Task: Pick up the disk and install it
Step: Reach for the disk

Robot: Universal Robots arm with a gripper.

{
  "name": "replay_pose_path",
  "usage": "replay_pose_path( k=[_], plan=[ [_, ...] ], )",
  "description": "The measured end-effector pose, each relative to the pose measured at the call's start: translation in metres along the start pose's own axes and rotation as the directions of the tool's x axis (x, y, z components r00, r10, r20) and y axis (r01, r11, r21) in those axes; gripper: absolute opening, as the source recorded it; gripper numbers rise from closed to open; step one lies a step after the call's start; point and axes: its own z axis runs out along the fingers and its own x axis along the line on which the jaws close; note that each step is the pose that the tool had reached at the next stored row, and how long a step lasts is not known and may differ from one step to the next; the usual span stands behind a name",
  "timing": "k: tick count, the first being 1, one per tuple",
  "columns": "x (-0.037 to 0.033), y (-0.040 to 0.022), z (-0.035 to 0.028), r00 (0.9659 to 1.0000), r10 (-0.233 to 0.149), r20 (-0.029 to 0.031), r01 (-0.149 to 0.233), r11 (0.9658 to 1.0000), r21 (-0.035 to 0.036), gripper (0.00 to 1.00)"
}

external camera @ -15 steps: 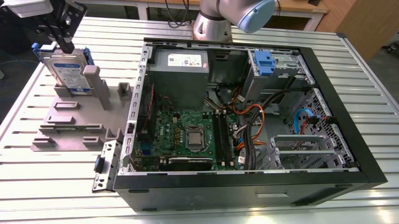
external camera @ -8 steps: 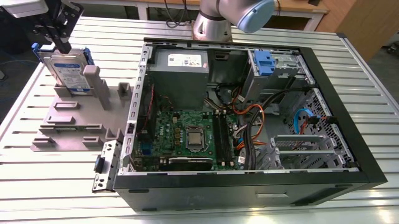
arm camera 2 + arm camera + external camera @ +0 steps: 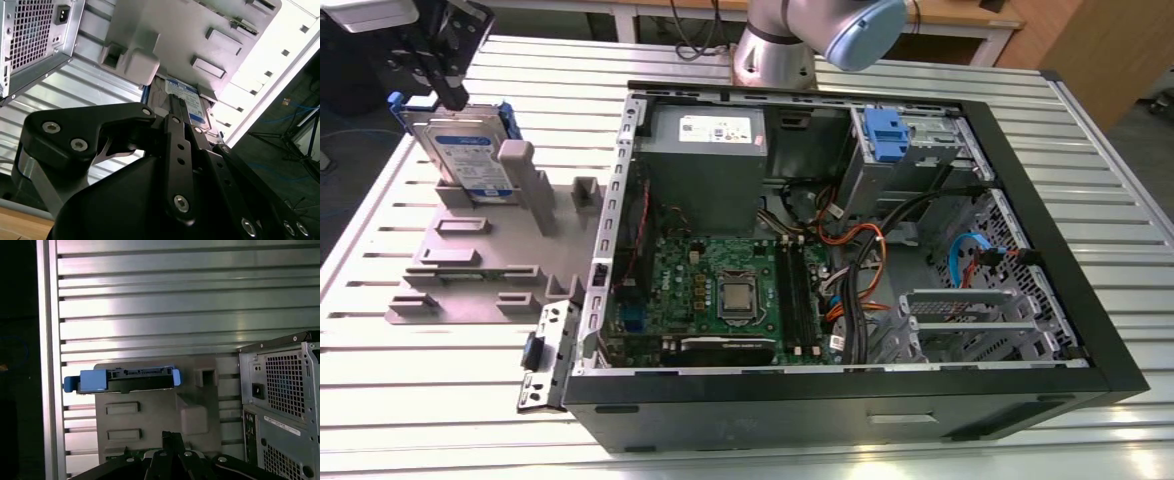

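Exterior view: my black gripper [image 3: 451, 98] hangs with its tip just over the top edge of the flat silver disk [image 3: 464, 155] in its blue plastic carrier; I cannot tell whether they touch. The disk stands on edge, leaning slightly, in a slot of the grey moulded plastic fixture [image 3: 467, 270] on the slatted aluminium table [image 3: 400, 400], to the exterior view's left of the open black computer case [image 3: 854, 250].

Second wrist view: gripper [image 3: 175, 102] linkage in front, the disk [image 3: 196, 112] label just beyond it, under the fixture [image 3: 180, 30].

First wrist view: gripper [image 3: 168, 436] closed, jaws drawn together with nothing between them. Disk [image 3: 125, 380] edge-on in the fixture [image 3: 150, 410], apart from my tip; case [image 3: 280, 400] beside.
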Motion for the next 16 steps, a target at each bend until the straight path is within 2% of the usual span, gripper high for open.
replay_pose_path(
  k=[6,16],
  plan=[
    [0.0084,0.0077,0.0019,1.0,0.0,-0.0002,0.0,1.0,0.0002,0.11],
    [0.0283,0.0118,0.0047,1.0,-0.001,0.0001,0.001,1.0,-0.0001,0.11]
  ],
)
